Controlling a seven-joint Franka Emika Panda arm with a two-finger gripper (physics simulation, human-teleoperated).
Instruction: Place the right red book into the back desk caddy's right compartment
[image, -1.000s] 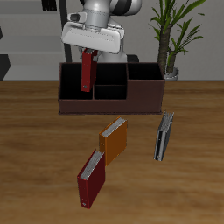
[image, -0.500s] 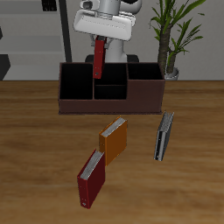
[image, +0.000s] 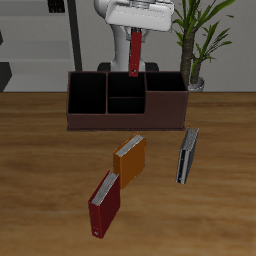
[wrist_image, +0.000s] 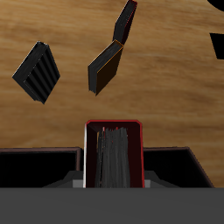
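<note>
**Red book up in the air over the caddy**

Dark red, upright: the right red book hangs pinched in the gripper, above the back desk caddy, over its middle sections, beside the right compartment.

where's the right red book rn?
Exterior view: the right red book hangs upright in the gripper, above the back desk caddy, over its middle sections.
</note>
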